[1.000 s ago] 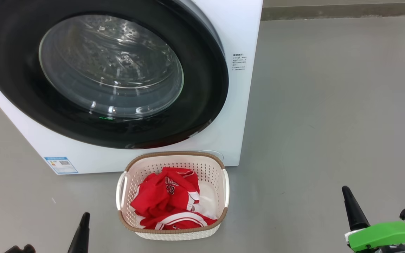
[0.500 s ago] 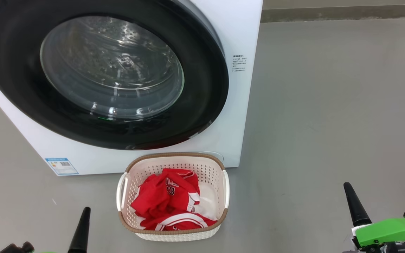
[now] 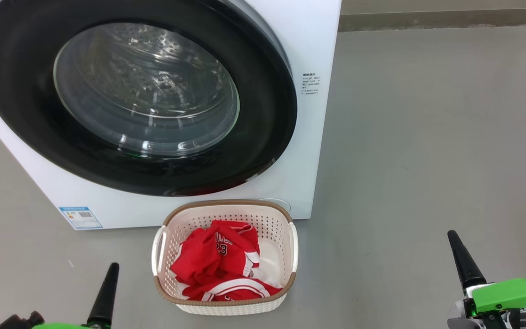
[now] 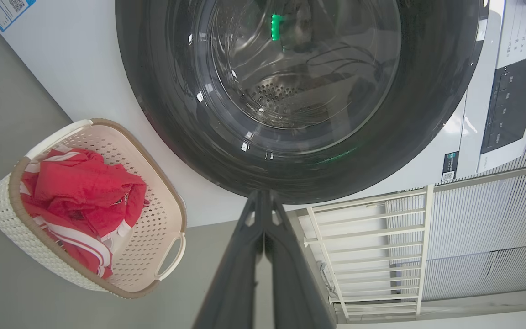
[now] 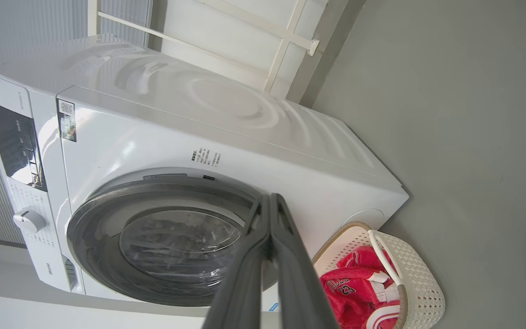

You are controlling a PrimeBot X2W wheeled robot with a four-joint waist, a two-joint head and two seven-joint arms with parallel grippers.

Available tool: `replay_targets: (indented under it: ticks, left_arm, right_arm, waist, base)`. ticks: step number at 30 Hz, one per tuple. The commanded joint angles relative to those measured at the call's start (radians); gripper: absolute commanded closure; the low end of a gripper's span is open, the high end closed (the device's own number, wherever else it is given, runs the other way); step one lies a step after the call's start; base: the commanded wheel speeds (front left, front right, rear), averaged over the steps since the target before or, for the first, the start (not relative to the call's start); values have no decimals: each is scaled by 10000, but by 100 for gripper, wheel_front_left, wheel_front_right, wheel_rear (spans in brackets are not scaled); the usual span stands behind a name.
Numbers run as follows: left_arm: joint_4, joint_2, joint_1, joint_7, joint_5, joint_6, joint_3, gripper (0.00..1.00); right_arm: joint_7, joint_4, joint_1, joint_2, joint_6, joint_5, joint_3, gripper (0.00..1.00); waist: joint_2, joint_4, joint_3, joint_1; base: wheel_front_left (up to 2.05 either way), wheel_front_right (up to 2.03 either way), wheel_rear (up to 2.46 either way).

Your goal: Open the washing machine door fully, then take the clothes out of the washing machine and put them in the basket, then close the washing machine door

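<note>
One basket [image 3: 226,215] of red clothes [image 3: 217,264]

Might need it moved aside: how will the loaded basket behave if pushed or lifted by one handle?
The basket is perforated plastic holding only the clothes, so probably light; a push should slide it on the smooth floor. Lifted by one handle, it would likely tilt and the floppy clothes shift.

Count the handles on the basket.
2. The basket has one white handle on its left side in the head view and another handle on its right side. None seems hidden.
</note>
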Motion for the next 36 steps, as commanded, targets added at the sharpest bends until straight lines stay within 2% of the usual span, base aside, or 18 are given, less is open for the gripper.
replay_targets:
  ticks: [1, 23, 36]
  left_arm:
    - [-312, 59, -435, 102, -330, -57, 339, 100]
    - [-429, -123, -660, 732, -2536, -69, 551, 100]
    - [-430, -124, -661, 733, -2543, -69, 550, 100]
  right_arm:
    - [104, -337, -556, -159, -7, 317, 122, 100]
    - [756, -543, -822, -206, -9, 2575, 6, 100]
    - [761, -543, -823, -204, -9, 2578, 1, 100]
  waist:
    - [0, 1, -7, -1]
    - [0, 11, -97, -1]
    - [0, 11, -98, -1]
  base:
    - [0, 0, 0]
    - [0, 0, 0]
    - [0, 0, 0]
